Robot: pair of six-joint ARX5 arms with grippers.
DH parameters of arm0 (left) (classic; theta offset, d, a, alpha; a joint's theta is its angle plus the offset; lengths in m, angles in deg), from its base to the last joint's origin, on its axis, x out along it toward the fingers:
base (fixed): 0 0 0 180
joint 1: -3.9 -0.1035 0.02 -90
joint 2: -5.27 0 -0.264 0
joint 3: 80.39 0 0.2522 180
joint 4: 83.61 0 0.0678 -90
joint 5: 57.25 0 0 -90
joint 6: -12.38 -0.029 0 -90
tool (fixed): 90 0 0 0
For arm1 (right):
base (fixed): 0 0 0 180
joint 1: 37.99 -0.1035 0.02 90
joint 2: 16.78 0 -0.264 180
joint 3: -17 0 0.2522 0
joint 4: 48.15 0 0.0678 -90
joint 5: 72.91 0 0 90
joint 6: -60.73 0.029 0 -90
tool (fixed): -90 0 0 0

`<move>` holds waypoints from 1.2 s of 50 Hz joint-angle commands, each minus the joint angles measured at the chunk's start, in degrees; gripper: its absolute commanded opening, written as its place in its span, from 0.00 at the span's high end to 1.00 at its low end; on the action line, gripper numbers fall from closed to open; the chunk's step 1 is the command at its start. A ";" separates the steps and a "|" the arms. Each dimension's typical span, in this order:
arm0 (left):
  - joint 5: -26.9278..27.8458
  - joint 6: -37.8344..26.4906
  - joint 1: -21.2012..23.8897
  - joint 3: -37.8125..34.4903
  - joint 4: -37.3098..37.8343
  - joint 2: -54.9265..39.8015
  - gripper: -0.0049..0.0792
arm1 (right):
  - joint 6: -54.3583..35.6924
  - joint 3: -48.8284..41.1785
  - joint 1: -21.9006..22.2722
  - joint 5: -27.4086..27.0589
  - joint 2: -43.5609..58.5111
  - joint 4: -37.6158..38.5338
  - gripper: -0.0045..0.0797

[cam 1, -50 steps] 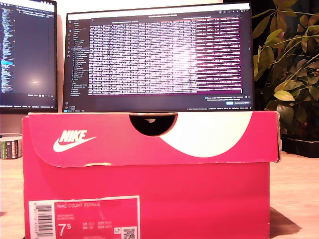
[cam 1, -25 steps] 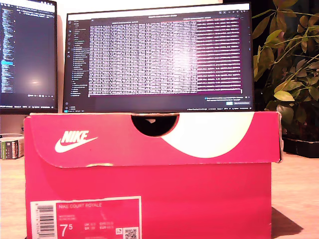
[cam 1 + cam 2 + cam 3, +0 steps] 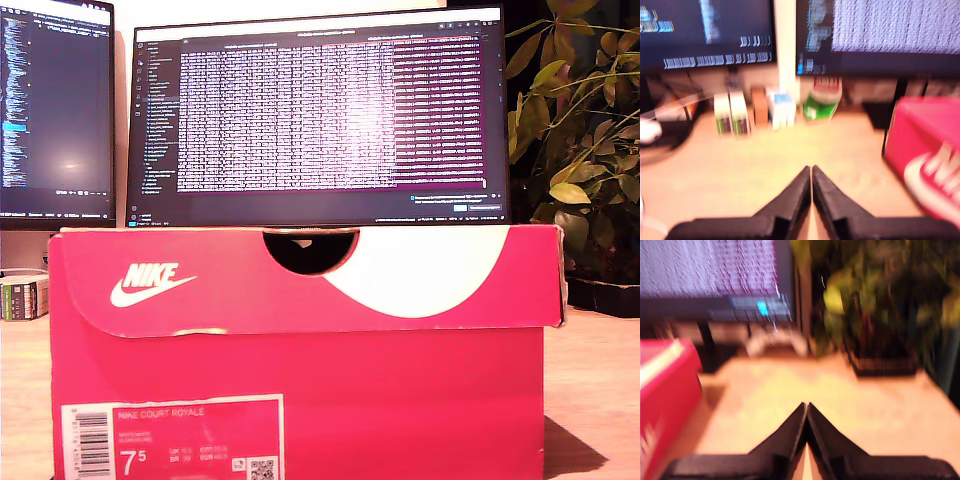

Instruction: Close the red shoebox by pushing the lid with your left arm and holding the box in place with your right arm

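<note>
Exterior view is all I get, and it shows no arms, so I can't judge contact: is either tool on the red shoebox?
Observer: No. The first tool is shut and empty over bare desk. The shoebox sits off to one side, apart from it.
Operator: And the second one?
Observer: The second tool is also shut and holds nothing. The shoebox shows beside it, not touching.
Operator: Anything ahead of it?
Observer: A potted plant stands beyond it, past open desk.
</note>
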 commanded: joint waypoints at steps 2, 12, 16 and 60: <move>-0.52 -0.87 0.24 -1.14 -0.63 0.48 0.96 | -0.96 -1.84 -0.35 -0.81 -0.37 -0.50 0.96; -2.19 -1.99 0.24 -1.99 0.50 0.48 0.96 | -1.81 -2.51 -0.35 -2.23 -0.37 -2.34 0.96; -2.49 -1.86 0.24 -3.17 0.59 0.48 0.96 | -1.88 -2.51 -0.37 -2.21 -0.37 -2.45 0.96; -6.12 -2.91 0.26 -3.82 1.75 0.48 0.96 | 3.23 -2.51 -0.46 -2.16 -0.37 -2.29 0.96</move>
